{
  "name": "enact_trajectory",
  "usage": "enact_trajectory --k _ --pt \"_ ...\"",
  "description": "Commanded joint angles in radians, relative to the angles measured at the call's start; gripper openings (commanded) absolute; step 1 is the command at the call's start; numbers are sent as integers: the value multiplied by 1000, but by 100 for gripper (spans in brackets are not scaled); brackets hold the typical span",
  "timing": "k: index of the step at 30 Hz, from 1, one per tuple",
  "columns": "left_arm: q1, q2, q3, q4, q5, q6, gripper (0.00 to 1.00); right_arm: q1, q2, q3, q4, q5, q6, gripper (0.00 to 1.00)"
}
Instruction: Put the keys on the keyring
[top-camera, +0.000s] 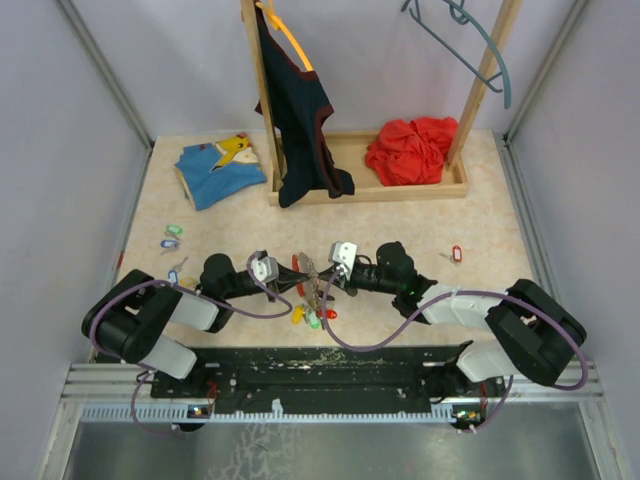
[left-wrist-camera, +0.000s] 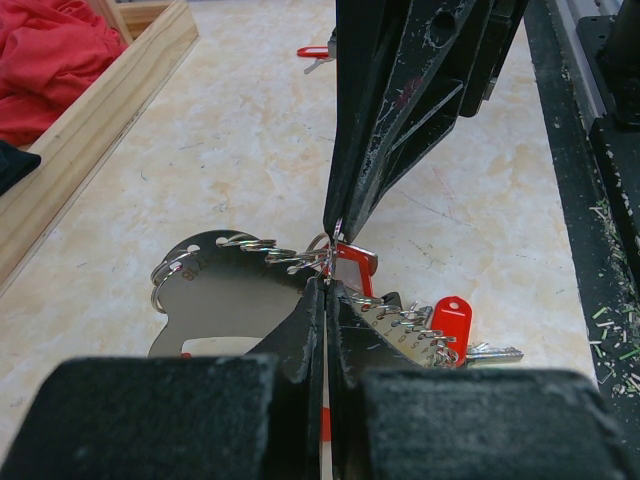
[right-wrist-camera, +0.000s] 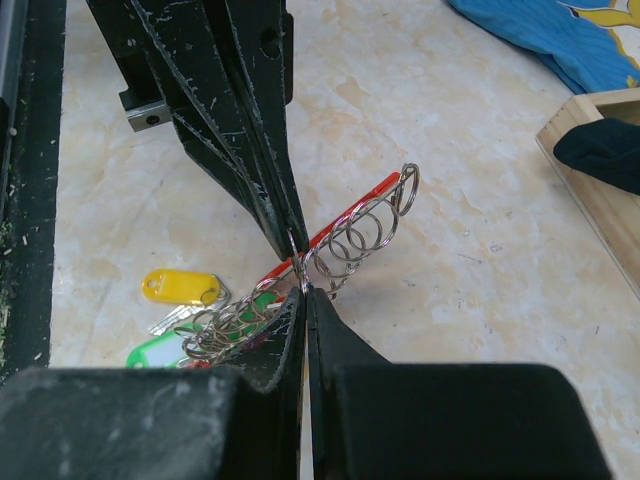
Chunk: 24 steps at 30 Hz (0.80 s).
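**While the left gripper (left-wrist-camera: 325, 300) and right gripper (right-wrist-camera: 303, 295) pinched the keyring (left-wrist-camera: 225, 285), a slip loomed**

Both met tip to tip, clamped tight on its wire at the middle of the table (top-camera: 480, 200), tagged keys (right-wrist-camera: 180, 290) bunched beside it. Any uneven pull could have sprung the thin coil free.

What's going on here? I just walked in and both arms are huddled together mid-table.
The left gripper and right gripper meet mid-table, each shut on the keyring, a metal piece with many small rings. A yellow-tagged key and a green-tagged key seem to hang on it already. A red-tagged key lies loose off to the right, a few more keys to the left.
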Motion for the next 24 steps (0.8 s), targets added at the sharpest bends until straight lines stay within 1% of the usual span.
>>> enact_trajectory --k 1,24 --pt "-4 6 0 41 11 -3 0 -7 -21 17 44 -8 6 0" --pt "-5 18 4 62 63 -14 0 -7 -11 40 16 -31 22 0"
